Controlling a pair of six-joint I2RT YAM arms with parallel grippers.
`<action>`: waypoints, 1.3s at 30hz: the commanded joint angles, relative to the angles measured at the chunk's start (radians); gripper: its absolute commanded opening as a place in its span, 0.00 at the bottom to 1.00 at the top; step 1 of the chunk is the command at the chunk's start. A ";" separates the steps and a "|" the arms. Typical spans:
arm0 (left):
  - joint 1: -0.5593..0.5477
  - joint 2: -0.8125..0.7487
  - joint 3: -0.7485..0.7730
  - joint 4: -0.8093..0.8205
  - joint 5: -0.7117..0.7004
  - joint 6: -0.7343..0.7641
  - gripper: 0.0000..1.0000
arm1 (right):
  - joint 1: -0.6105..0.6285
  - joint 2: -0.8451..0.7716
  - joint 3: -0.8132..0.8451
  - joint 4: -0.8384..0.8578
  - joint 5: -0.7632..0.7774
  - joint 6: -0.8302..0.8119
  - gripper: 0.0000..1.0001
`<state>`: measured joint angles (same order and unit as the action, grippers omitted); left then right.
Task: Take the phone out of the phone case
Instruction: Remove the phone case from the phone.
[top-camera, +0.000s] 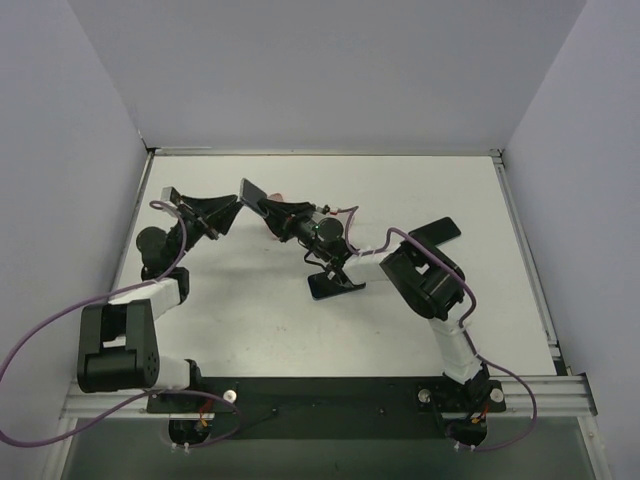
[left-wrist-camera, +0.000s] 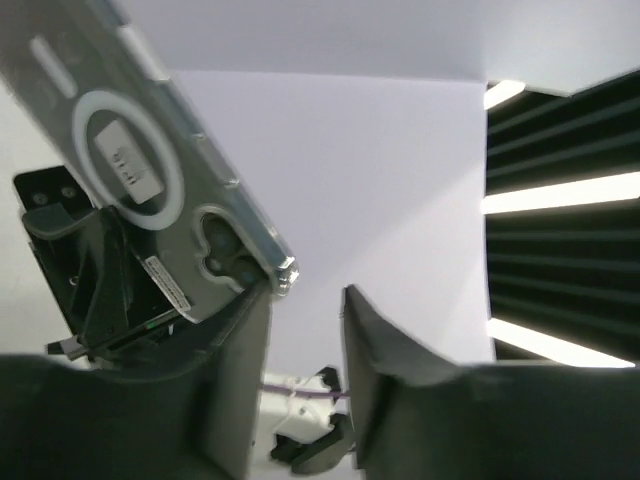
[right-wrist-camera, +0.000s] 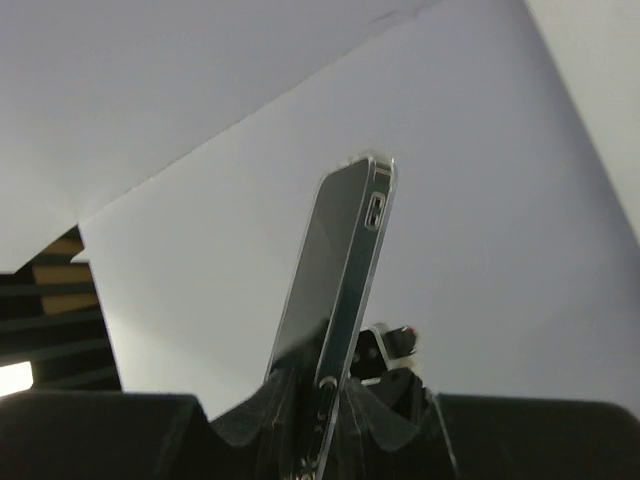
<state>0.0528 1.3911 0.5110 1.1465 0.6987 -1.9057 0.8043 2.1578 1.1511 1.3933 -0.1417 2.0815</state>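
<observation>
Right jaws pinch phone (right-wrist-camera: 312, 275) at low end, hold it up above counter (top-camera: 250, 325). Phone not yet out of clear case (left-wrist-camera: 60, 110). Left jaws spread, case corner right by one tip. Step: grab case. Next: close on corner, peel off.

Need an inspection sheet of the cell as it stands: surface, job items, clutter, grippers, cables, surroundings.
Surface: white table, no spills or marks seen.
Job's things: phone sits inside the clear case, held upright off the table; not yet out.
Clutter: dark flat object under the right arm, second dark flat object further right; neither can be identified.
Grippers: right gripper shut on the clear case's lower end; left gripper open, a case corner beside one finger, nothing between the fingers.
Cables: purple cable loops wide off the left arm; another purple cable runs along the right arm.
Surroundings: plain white walls; aluminium rail at the near edge.
</observation>
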 joint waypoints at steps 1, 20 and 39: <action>0.077 -0.064 0.017 0.184 0.177 -0.015 0.58 | 0.017 -0.070 -0.117 0.273 -0.298 -0.124 0.00; 0.134 -0.245 0.061 -0.930 0.355 0.680 0.91 | -0.157 -0.265 -0.353 0.276 -0.734 -0.513 0.00; -0.126 -0.113 -0.194 -0.252 0.285 0.270 0.82 | -0.128 -0.335 -0.375 0.274 -0.713 -0.633 0.00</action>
<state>-0.0338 1.2640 0.3107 0.7017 1.0260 -1.5730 0.6586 1.8839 0.7616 1.2362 -0.8635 1.4830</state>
